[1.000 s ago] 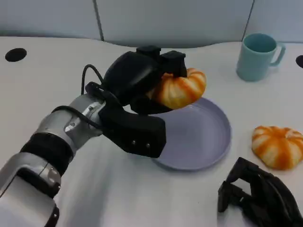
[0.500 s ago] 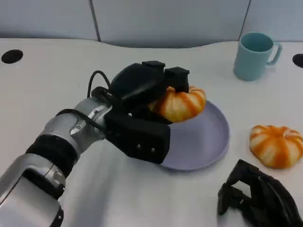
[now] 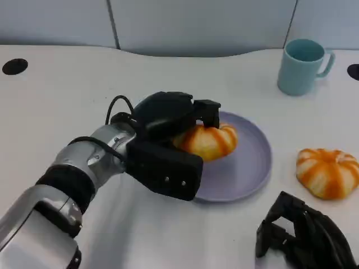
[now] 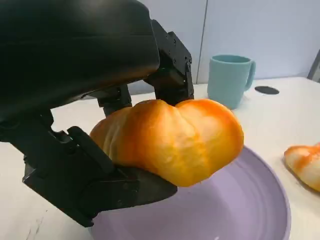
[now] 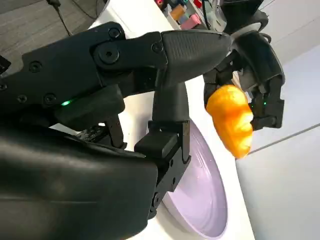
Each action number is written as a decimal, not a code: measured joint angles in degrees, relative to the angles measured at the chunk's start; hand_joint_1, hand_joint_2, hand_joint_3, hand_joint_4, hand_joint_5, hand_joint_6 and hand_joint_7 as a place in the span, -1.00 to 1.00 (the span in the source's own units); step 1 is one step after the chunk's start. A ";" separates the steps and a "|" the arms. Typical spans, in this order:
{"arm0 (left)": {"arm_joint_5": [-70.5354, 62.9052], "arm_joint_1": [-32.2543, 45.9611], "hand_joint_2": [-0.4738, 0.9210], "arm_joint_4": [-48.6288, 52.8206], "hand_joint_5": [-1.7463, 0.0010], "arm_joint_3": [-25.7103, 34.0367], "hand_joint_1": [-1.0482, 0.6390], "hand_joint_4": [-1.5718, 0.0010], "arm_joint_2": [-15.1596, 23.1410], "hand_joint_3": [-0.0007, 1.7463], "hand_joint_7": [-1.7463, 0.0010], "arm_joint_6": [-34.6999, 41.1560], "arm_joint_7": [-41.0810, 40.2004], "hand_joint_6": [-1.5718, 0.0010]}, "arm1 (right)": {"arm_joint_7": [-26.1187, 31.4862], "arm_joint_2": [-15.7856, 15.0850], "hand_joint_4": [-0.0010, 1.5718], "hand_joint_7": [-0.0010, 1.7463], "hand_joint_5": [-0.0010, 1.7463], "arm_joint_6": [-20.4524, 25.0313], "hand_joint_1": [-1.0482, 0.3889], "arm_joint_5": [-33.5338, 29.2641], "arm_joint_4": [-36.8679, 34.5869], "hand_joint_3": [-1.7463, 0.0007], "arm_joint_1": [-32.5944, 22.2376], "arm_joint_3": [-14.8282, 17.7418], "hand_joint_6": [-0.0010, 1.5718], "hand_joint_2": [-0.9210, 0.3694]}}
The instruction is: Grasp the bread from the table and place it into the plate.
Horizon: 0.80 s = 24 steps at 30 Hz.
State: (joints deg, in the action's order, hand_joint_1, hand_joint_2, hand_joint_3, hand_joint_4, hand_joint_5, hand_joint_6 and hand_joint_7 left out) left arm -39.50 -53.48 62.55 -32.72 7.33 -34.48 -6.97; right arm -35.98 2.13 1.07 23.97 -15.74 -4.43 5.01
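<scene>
The white counter (image 3: 67, 84) carries a round lavender plate (image 3: 247, 168) with a low rim. The left robot hand (image 3: 168, 120) reaches over the plate's near-left part, its black fingers (image 4: 172, 70) clasped over the top and a thumb under the glossy orange-and-cream ridged bread roll (image 3: 207, 141). The roll is pumpkin-shaped, its lobes shiny and golden; in the left wrist view it hangs just above the plate's surface. The right robot hand (image 3: 303, 235) rests on the counter at the near right with its fingers curled in, holding nothing. A second striped bread roll (image 3: 327, 172) lies on the counter right of the plate. A pale teal mug (image 3: 302, 66) stands behind it.
</scene>
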 measured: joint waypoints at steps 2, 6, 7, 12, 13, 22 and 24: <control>1.19 -0.05 0.94 -0.01 -0.78 0.40 -0.10 0.38 -0.02 -0.67 0.59 -0.15 2.21 0.25 | -0.05 0.00 -0.09 0.69 1.00 0.05 -0.37 0.27 -0.11 0.62 0.09 0.05 -0.21 -1.00; 2.26 -0.29 1.00 -0.22 -0.07 0.73 -0.25 0.68 0.14 -0.78 0.90 -0.30 7.30 0.52 | -0.29 0.00 -0.09 0.68 1.00 0.09 -0.37 0.62 -0.72 0.62 0.41 0.22 -0.20 -1.00; 2.30 -0.39 1.00 -0.40 0.04 0.76 -0.29 0.75 0.17 -0.78 0.92 0.36 8.63 0.57 | -0.33 0.00 -0.09 0.67 1.00 0.09 -0.37 0.62 -0.81 0.62 0.48 0.22 -0.20 -1.00; 1.87 -0.44 1.00 -3.57 0.40 0.61 -0.48 0.98 1.36 -0.73 0.97 3.49 13.24 0.72 | -0.26 0.00 -0.09 0.62 0.99 0.09 -0.39 0.59 -0.95 0.65 0.55 0.39 -0.17 -1.00; 1.82 -0.44 1.00 -4.36 0.41 0.49 -0.49 0.98 1.69 -0.73 0.97 3.88 13.62 0.73 | -0.16 0.00 -0.09 0.61 0.99 0.10 -0.39 0.59 -0.95 0.66 0.55 0.49 -0.17 -1.00; 0.38 -0.33 1.00 -7.66 0.80 -0.35 -0.68 1.00 2.89 -0.61 0.99 5.49 14.29 0.88 | 0.10 0.00 -0.09 0.63 1.00 0.75 -0.37 0.36 -0.91 0.63 0.60 0.73 -0.18 -1.00; -0.37 -0.17 1.00 -8.30 0.85 -0.53 -0.70 1.00 3.81 -0.61 0.99 5.75 14.26 0.88 | 0.12 -0.03 -0.09 0.64 1.00 0.76 -0.37 0.27 -0.89 0.63 0.61 0.75 -0.18 -1.00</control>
State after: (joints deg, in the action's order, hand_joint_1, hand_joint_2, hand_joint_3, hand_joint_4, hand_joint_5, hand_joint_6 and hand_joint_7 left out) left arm -39.87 -53.65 54.26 -33.25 11.15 -28.73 7.29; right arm -35.87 2.11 1.83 24.24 -16.63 -3.82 5.76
